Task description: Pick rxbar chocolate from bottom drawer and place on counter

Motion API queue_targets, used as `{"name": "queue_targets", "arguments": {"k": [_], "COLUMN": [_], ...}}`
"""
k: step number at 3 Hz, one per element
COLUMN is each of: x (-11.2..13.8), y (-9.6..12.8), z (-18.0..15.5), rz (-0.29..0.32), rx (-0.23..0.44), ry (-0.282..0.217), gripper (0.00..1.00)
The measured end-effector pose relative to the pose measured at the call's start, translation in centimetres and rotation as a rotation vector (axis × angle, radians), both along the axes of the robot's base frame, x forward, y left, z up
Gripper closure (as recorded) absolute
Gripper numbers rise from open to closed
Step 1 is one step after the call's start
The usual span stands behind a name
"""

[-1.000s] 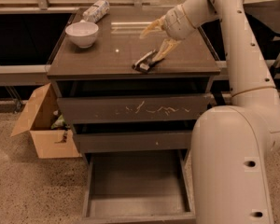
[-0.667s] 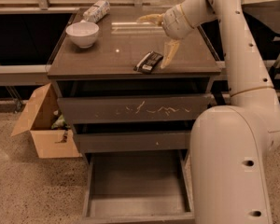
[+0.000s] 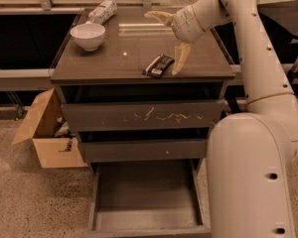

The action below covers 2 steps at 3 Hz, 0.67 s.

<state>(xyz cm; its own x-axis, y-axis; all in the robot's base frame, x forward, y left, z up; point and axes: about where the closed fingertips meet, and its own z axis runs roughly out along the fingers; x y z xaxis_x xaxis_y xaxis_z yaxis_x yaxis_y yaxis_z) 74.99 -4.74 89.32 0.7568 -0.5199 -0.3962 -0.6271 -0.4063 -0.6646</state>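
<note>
The rxbar chocolate (image 3: 159, 65), a flat black bar with pale lettering, lies on the counter (image 3: 114, 58) near its front edge. My gripper (image 3: 168, 39) is above the counter, just right of and behind the bar, open and empty; one yellowish finger (image 3: 181, 58) points down beside the bar, the other (image 3: 160, 17) points left. The bottom drawer (image 3: 146, 200) is pulled out and looks empty inside.
A white bowl (image 3: 88, 35) and a whitish patterned packet (image 3: 102, 12) sit at the counter's back left. The scratched drawer front (image 3: 144, 115) is shut. An open cardboard box (image 3: 45, 130) stands on the floor at left. My arm's white base (image 3: 251, 177) fills the right.
My gripper has opened a little wider. The bar stays lying on the counter.
</note>
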Motion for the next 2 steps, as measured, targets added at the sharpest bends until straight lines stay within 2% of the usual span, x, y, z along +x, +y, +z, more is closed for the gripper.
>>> {"name": "queue_targets", "arguments": {"k": [1, 2], "x": [-1.1, -2.8], "y": [-1.2, -2.4], "z": [2.7, 6.5], "rz": [-0.023, -0.040], "rx": [0.019, 0.017], "ry": [-0.035, -0.102], "gripper": [0.00, 0.00]}}
